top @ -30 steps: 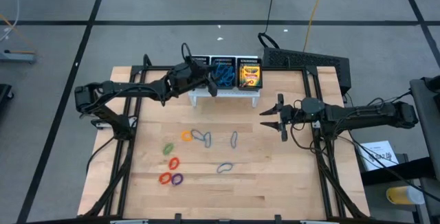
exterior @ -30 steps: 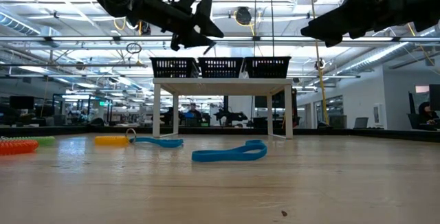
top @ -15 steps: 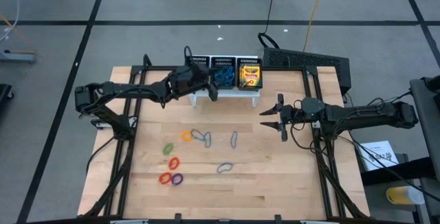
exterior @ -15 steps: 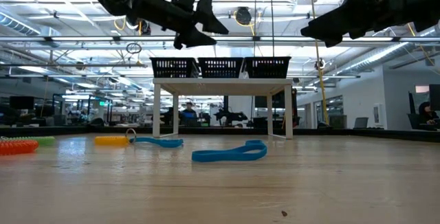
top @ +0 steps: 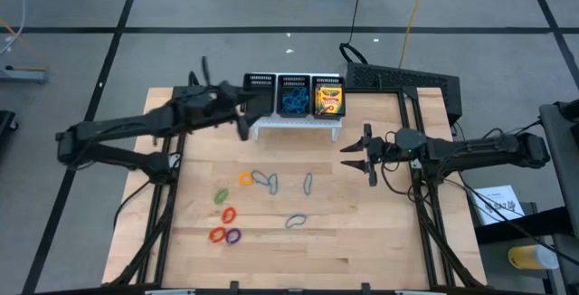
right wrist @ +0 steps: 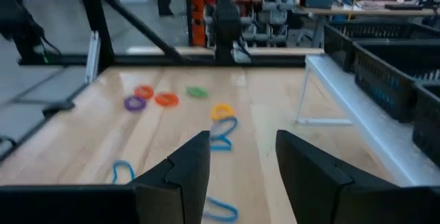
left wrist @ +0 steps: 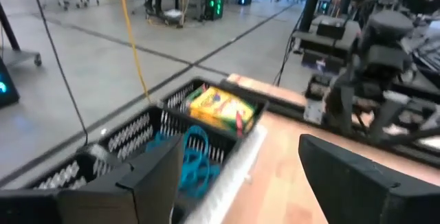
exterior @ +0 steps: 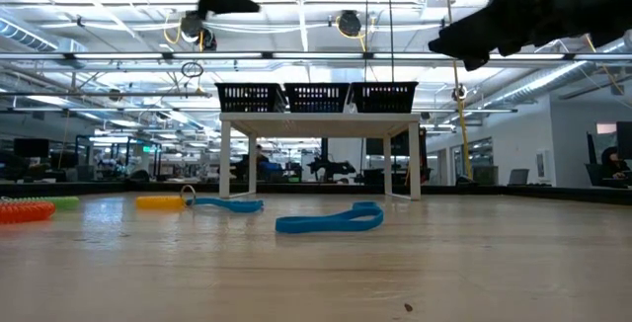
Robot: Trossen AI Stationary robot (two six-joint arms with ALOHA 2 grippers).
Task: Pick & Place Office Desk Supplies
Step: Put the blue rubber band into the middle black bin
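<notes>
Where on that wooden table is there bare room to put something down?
The near strip of the table, in front of the blue loops, is bare, as is the patch between the white stand and the right pincer. The left-centre is crowded with coloured loops.

Robotics lab, ceiling trusses [exterior: 326, 55], workbenches [right wrist: 357, 7]

Crayon boxes and loops: some binned, most loose on the wood.
Yellow-and-green crayon boxes [top: 328, 99] fill 1 end compartment; blue loops [top: 292, 102] fill the middle one. 4 blue oval loops [top: 264, 180] and orange, green, red, purple loops [top: 227, 214] lie flat.
</notes>
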